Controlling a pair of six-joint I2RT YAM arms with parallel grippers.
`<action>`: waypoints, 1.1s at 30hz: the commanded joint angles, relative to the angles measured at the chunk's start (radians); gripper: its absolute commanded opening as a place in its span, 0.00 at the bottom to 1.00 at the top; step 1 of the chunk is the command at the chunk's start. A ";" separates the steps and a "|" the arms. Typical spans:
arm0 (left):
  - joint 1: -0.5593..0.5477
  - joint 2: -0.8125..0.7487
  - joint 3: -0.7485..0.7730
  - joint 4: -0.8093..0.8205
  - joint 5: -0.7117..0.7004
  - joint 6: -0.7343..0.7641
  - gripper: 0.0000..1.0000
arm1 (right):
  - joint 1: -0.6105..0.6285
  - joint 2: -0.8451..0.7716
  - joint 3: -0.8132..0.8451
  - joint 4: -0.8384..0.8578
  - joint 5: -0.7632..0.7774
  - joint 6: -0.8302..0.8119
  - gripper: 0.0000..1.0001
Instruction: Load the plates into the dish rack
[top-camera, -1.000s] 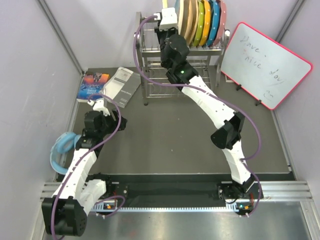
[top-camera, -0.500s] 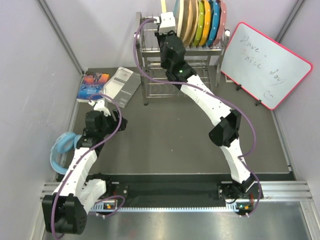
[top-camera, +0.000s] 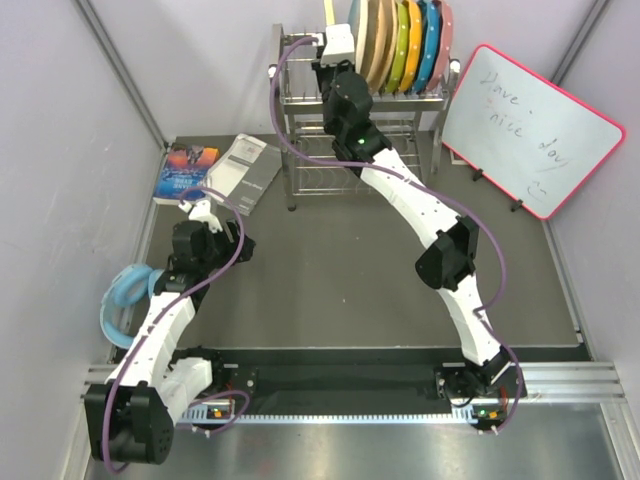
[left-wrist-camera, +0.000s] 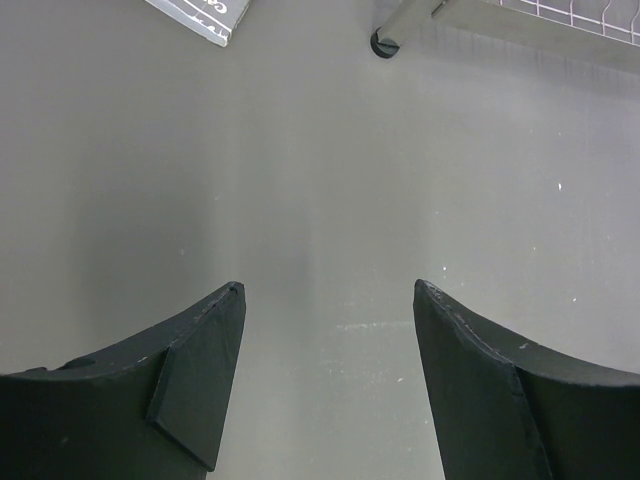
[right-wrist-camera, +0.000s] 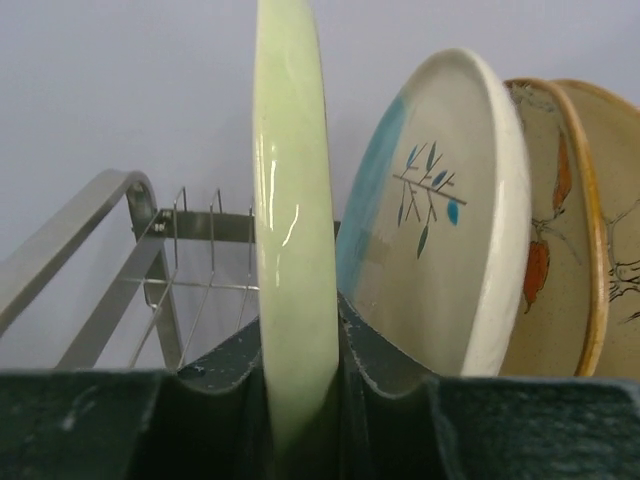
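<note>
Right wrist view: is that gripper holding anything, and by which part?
The right gripper pinches the pale plate by its rim, edge-on.

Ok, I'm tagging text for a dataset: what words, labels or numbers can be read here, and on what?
"Dave." and "nice day", handwritten on the whiteboard; the marks before "nice" are unclear.
Blue book: cover print too small to read.
Grey booklet: print too small, and cropped in the left wrist view.
</note>
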 joint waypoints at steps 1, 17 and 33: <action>0.004 0.007 -0.010 0.072 0.011 -0.007 0.73 | -0.015 -0.033 0.062 0.185 0.015 -0.051 0.26; 0.004 -0.050 -0.019 0.068 0.031 -0.018 0.73 | 0.105 -0.246 -0.160 0.386 0.057 -0.265 0.37; 0.004 -0.053 0.111 -0.006 -0.010 0.016 0.75 | 0.154 -0.476 -0.322 0.393 0.091 -0.356 0.55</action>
